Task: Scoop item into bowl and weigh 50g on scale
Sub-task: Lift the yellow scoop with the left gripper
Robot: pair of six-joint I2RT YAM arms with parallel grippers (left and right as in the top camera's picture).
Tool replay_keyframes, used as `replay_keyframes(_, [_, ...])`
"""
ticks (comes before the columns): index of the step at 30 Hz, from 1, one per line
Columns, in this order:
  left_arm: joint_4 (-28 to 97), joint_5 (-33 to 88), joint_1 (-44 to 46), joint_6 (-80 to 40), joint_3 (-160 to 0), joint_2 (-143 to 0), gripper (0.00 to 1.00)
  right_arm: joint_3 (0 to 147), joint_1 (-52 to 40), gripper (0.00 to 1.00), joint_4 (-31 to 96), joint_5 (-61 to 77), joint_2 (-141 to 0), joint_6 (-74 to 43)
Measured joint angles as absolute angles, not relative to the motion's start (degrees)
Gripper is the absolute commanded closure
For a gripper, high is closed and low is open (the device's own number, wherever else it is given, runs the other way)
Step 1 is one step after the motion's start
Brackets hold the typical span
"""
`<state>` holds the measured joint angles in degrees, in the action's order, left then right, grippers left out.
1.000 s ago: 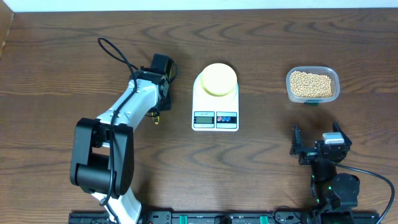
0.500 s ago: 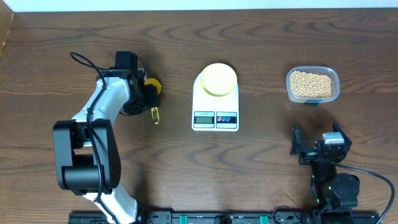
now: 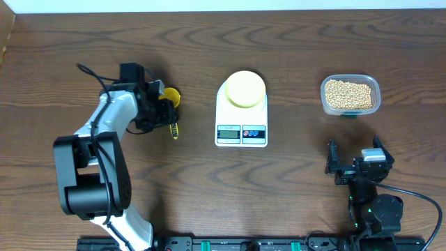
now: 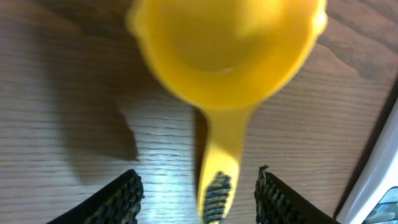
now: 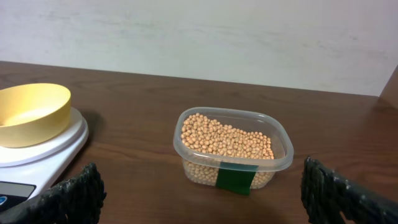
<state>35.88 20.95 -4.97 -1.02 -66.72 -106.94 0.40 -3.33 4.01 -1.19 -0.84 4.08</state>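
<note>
The left gripper (image 4: pixel 198 180) hangs partly open over the table's left side, its jaws apart on either side of the handle of the yellow scoop (image 4: pixel 227 56), holding nothing; the right gripper (image 3: pixel 355 159) stands wide open and empty near the front right edge; the soybeans (image 5: pixel 225 138) fill a clear tub (image 5: pixel 283 158) toward the back right; the pale yellow bowl (image 3: pixel 244 89) sits on the white scale (image 3: pixel 241 132) mid-table.

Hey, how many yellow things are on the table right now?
2. The bowl sits on the scale, mid-table. The scoop lies on the wood left of the scale. The left gripper partly hides the scoop from above.
</note>
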Motion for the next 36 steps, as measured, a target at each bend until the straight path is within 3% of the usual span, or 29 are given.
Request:
replay_keyframes(6, [34.83, 24.77, -6.15, 0.27, -66.11, -106.94, 0.42, 0.4, -3.33, 0.01, 4.01, -1.19, -0.84, 4.08])
replay_keyframes(9, [33.8, 26.5, -6.11, 0.78, -65.01, -107.22, 0.5, 0.4, -3.33, 0.01, 4.01, -1.19, -0.84, 4.08])
replay_keyframes(13, [33.19, 27.18, -6.11, 1.17, -64.79, -108.75, 0.51, 0.4, -3.33, 0.01, 4.01, -1.19, -0.84, 4.08])
replay_keyframes(21, [32.45, 29.69, -6.2, 1.48, -64.86, -110.08, 0.65, 0.4, -3.33, 0.01, 4.03, -1.19, -0.84, 4.08])
replay_keyframes(27, [32.29, 30.24, -6.17, 1.54, -64.86, -110.26, 0.67, 0.4, -3.33, 0.01, 4.01, -1.19, -0.84, 4.1])
replay_keyframes(30, [32.21, 30.48, -6.17, 1.41, -64.86, -110.43, 0.77, 0.4, -3.33, 0.01, 4.01, -1.19, -0.84, 4.08])
replay_keyframes(36, [31.9, 31.42, -6.17, 1.54, -64.86, -110.91, 0.78, 0.4, -3.33, 0.01, 4.01, -1.19, -0.84, 4.1])
